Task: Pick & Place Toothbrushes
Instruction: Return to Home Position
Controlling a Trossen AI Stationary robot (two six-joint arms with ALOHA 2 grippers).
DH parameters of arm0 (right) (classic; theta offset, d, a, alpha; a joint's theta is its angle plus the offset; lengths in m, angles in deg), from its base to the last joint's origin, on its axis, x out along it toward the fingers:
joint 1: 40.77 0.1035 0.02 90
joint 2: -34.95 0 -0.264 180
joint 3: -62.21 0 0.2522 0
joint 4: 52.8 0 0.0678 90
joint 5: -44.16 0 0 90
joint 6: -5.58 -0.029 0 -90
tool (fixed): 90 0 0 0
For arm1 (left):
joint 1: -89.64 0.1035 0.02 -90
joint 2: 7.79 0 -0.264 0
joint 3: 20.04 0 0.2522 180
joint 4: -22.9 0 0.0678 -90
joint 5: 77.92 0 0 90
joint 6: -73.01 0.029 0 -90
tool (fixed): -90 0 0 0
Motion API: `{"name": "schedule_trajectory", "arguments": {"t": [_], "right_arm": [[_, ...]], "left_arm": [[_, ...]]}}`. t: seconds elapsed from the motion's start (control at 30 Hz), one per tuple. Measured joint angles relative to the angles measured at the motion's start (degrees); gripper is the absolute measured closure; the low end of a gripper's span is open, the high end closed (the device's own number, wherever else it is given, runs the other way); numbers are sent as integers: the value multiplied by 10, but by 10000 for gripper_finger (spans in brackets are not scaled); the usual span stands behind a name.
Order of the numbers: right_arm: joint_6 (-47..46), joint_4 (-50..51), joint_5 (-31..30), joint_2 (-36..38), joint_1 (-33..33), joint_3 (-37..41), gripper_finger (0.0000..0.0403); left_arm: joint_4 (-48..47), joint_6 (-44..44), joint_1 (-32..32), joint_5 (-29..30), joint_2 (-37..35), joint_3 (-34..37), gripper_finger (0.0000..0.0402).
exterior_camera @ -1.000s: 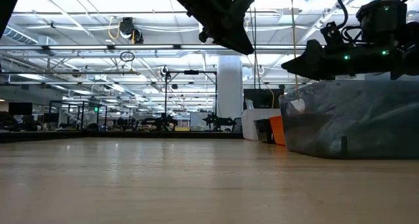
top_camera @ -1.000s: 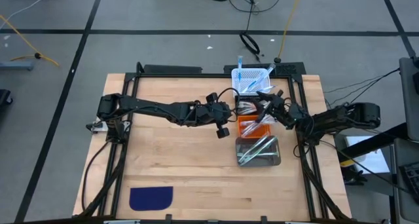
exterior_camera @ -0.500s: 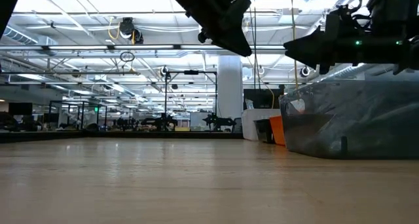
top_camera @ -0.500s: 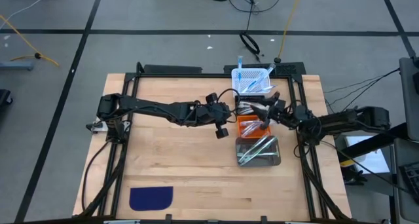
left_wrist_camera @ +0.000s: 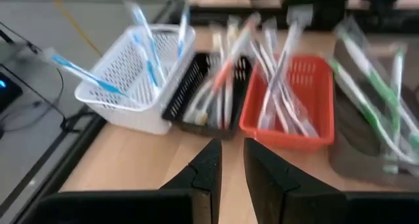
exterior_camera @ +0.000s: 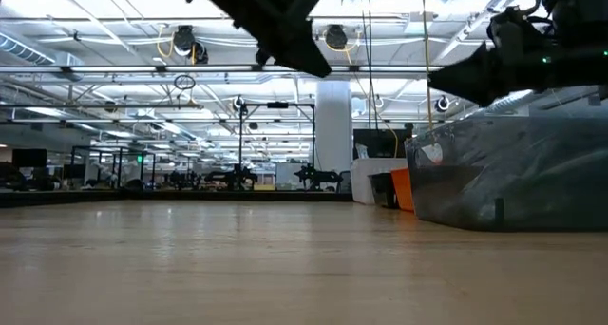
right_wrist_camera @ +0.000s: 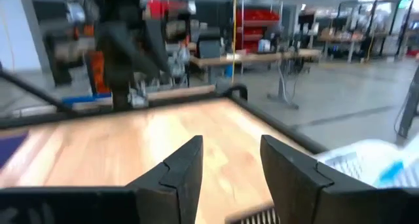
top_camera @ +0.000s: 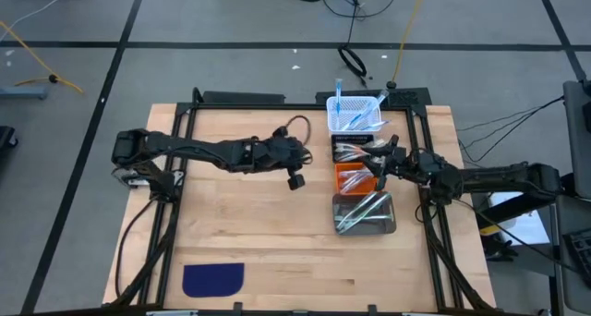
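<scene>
Four bins stand in a row at the table's far right. The white basket [top_camera: 355, 115] [left_wrist_camera: 131, 73] holds blue toothbrushes [left_wrist_camera: 147, 47]. The black bin [top_camera: 351, 150] holds white and orange-red ones [left_wrist_camera: 219, 86]. The orange bin [top_camera: 353, 179] [left_wrist_camera: 291, 99] holds clear ones, and the grey bin [top_camera: 365, 212] green ones [left_wrist_camera: 366, 99]. My left gripper [top_camera: 295, 179] [left_wrist_camera: 232, 165] hangs above bare table left of the bins, its fingers narrowly apart and nothing between them. My right gripper [top_camera: 377, 165] [right_wrist_camera: 230, 158] hovers over the black and orange bins, pointing about level toward the table's left, open and holding nothing.
A dark blue cloth patch [top_camera: 213, 279] lies near the table's front left corner. A black frame [top_camera: 277, 99] runs along the table's edges. Bare wood [top_camera: 259, 233] spreads over the middle and left of the table. Cables lie on the floor beyond the far edge.
My left gripper has drawn back toward the table's left, away from the bins, staying at about the same height. My right gripper has shifted a little over the bins and tipped up slightly to about level. No toothbrush has moved.
</scene>
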Motion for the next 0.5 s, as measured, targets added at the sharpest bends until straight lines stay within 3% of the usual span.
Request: {"name": "schedule_trajectory", "arguments": {"t": [0.5], "right_arm": [[-10,224,-2,207,0,1,266]], "left_arm": [[244,-38,17,7,-246,348,334]]}}
